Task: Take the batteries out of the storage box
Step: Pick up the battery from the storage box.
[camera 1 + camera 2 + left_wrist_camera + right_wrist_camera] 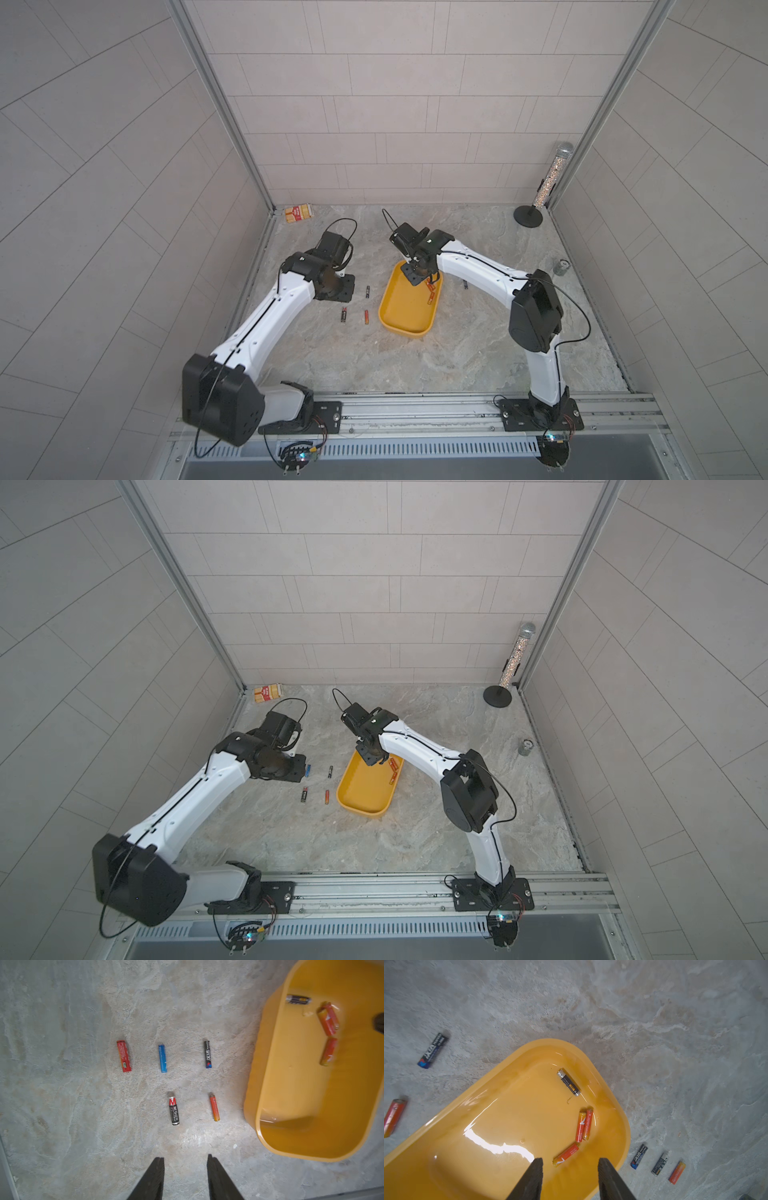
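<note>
The yellow storage box [508,1115] sits mid-counter with 4 batteries [569,1082] inside. The right end effector [570,1160] hangs over them, half-open and empty, apparently lining up a pick. The left end effector [185,1157], likewise parted and empty, hovers above 5 laid-out batteries [163,1058] rowed alongside.

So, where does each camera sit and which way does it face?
Both top views: high over the front rail, facing down at the table; left arm, right arm show.
Left wrist: above the table, facing down at five laid-out batteries; left tool tips show.
Right wrist: above the storage box, facing into it; right tool tips show.
Shared: both wrist views show four boxed batteries.
</note>
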